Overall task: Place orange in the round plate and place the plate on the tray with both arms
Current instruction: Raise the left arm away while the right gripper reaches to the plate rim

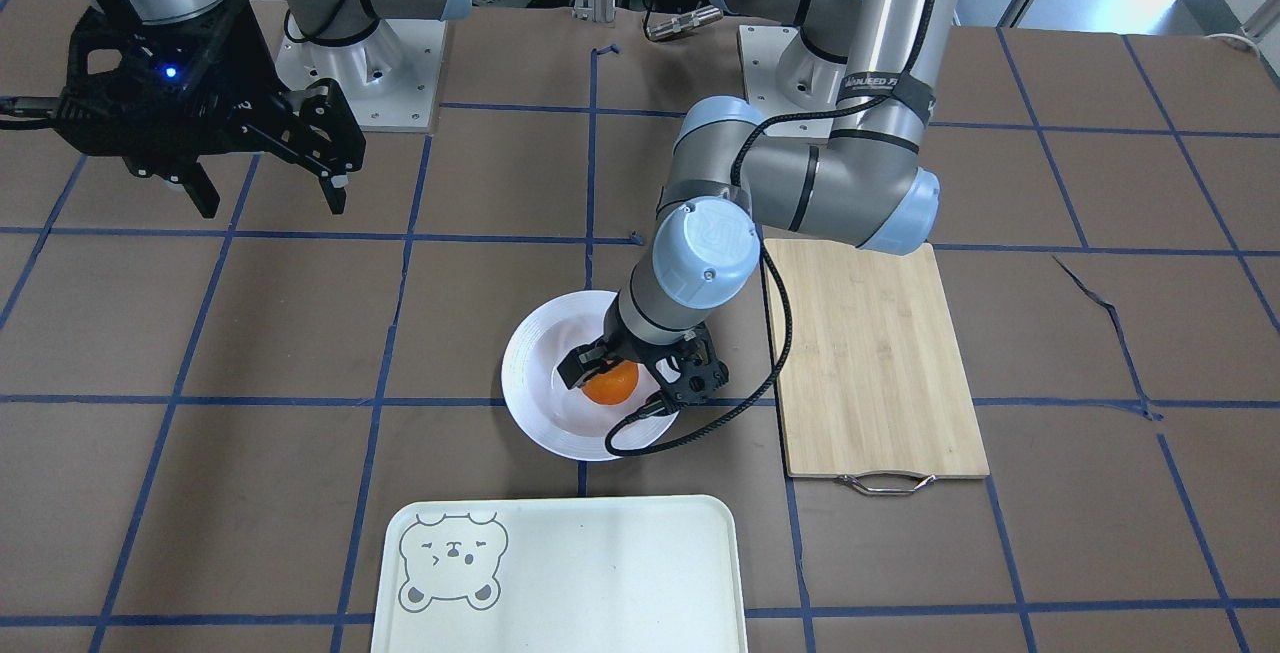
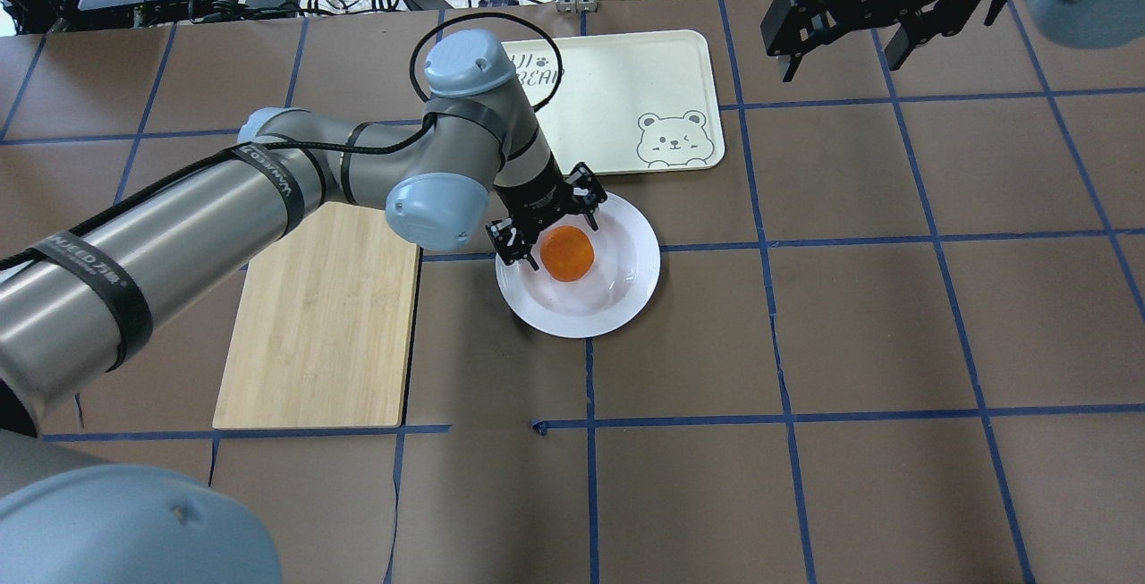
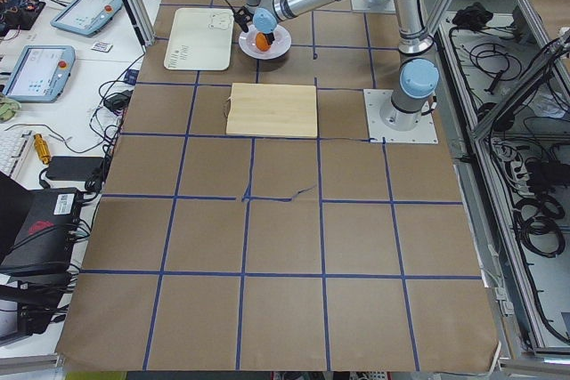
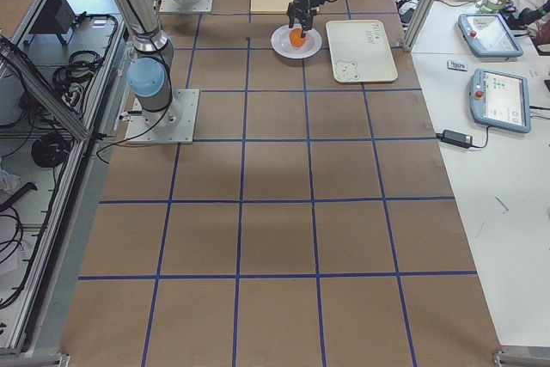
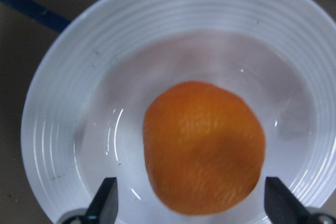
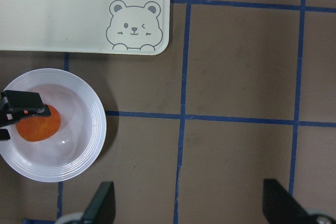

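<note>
**Inspector:** Reading the overhead view from the left. The bamboo cutting board (image 2: 318, 316) is lying on the counter (image 2: 850, 316) and is playing no part. Next to it, the left end effector (image 2: 548, 241) is reaching down over the round plate (image 2: 626, 293).

**Supervisor:** Is it gripping anything?

**Inspector:** No. Its fingers are standing spread on either side of the orange (image 2: 566, 253), and the wrist view is showing a gap on at least one side. The orange is sitting in the plate's sunken centre, so I am judging the first step done, or all but done.

**Supervisor:** And the plate?

**Inspector:** It is resting on the counter, just beside the tray (image 2: 608, 74) and not on it. The tray is carrying nothing.

**Supervisor:** The right side?

**Inspector:** The right end effector (image 2: 841, 67) is hanging high and well apart from the plate, with its fingers spread and nothing between them.

**Supervisor:** What is outstanding?

**Inspector:** As I am judging it, the whole second step. The left arm is needing to clear the orange, then both arms are needing to take the rim, lift the plate level and set it on the tray.
</note>
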Motion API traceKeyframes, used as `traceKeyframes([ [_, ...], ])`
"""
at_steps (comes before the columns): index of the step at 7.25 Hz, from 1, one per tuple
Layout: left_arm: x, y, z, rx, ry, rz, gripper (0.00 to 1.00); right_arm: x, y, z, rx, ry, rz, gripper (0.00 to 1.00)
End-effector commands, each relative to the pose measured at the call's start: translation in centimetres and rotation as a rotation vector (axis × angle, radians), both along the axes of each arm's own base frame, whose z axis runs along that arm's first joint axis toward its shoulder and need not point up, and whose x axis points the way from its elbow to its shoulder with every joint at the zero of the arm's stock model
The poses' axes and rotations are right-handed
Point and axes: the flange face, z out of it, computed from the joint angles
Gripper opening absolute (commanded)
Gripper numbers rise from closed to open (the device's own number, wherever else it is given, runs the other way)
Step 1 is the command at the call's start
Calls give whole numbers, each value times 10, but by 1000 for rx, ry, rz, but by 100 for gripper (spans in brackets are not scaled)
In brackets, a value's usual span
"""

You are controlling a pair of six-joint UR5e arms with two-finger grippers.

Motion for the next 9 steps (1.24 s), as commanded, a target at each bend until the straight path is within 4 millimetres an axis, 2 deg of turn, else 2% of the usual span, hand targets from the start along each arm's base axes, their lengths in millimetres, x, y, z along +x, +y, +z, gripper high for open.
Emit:
traceKeyframes([
  [1, 70, -34, 59, -76, 18, -40, 100, 1, -5, -10, 25, -151, -6, 100],
  [2, 107, -37, 89, -45, 22, -79, 100, 0, -19, -38, 49, -280, -20, 100],
  [3, 143, -38, 120, -32, 28, -133, 100, 2, -26, -56, 39, -337, -24, 100],
  [4, 163, -35, 148, -73, 20, -231, 100, 8, -27, -82, 75, -396, -26, 100],
  [5, 167, -27, 178, -127, -83, -302, 100, 13, -29, -116, 71, -446, -23, 100],
  [6, 167, -16, 203, -166, -113, -309, 100, 19, -26, -168, 55, -464, -10, 100],
  [7, 165, -2, 228, -214, -119, -334, 100, 22, -7, -215, 41, -489, 0, 100],
  [8, 164, 6, 248, -262, -127, -380, 100, 24, 12, -247, 30, -516, 2, 100],
  [9, 164, 13, 262, -285, -137, -380, 100, 35, 19, -276, 90, -585, -24, 99],
])
